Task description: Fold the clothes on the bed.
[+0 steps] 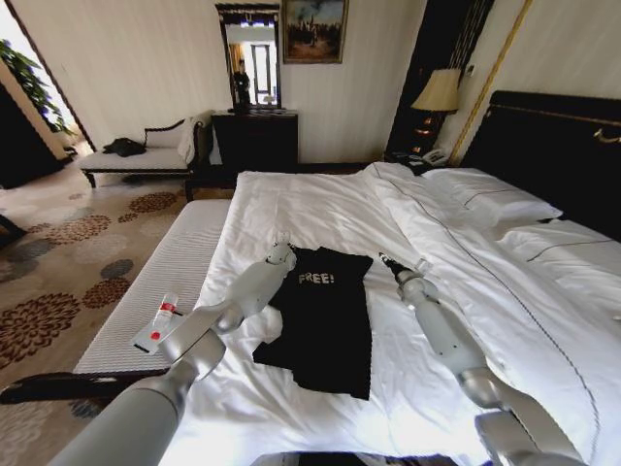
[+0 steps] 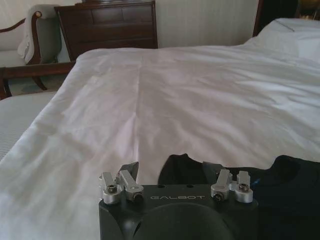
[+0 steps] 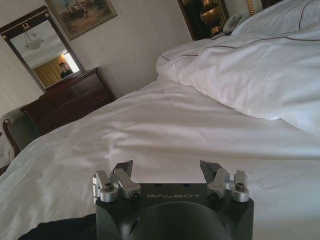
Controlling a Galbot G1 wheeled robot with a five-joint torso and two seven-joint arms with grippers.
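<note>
- The black top (image 1: 320, 316) on the bed has "FREE!" in white letters across the chest.
- The left gripper (image 2: 175, 176) has "GALBOT" in small pale letters on its dark body.
- The right gripper (image 3: 169, 171) has the same word, "GALBOT", on its dark body.

The walls (image 1: 146, 58) are covered in pale striped paper. A dark dresser (image 1: 254, 139) is set against the far wall, with a dark-framed mirror (image 1: 249, 56) above it and a gilt-framed painting (image 1: 314, 29) just beside the mirror. A pale chaise (image 1: 146, 155) is placed left of the dresser. A lamp (image 1: 439, 92) is seen in the dark corner at the right. The floor is covered by a beige carpet (image 1: 68, 262) patterned with brown flowers. Daylight is admitted at the far left.
</note>
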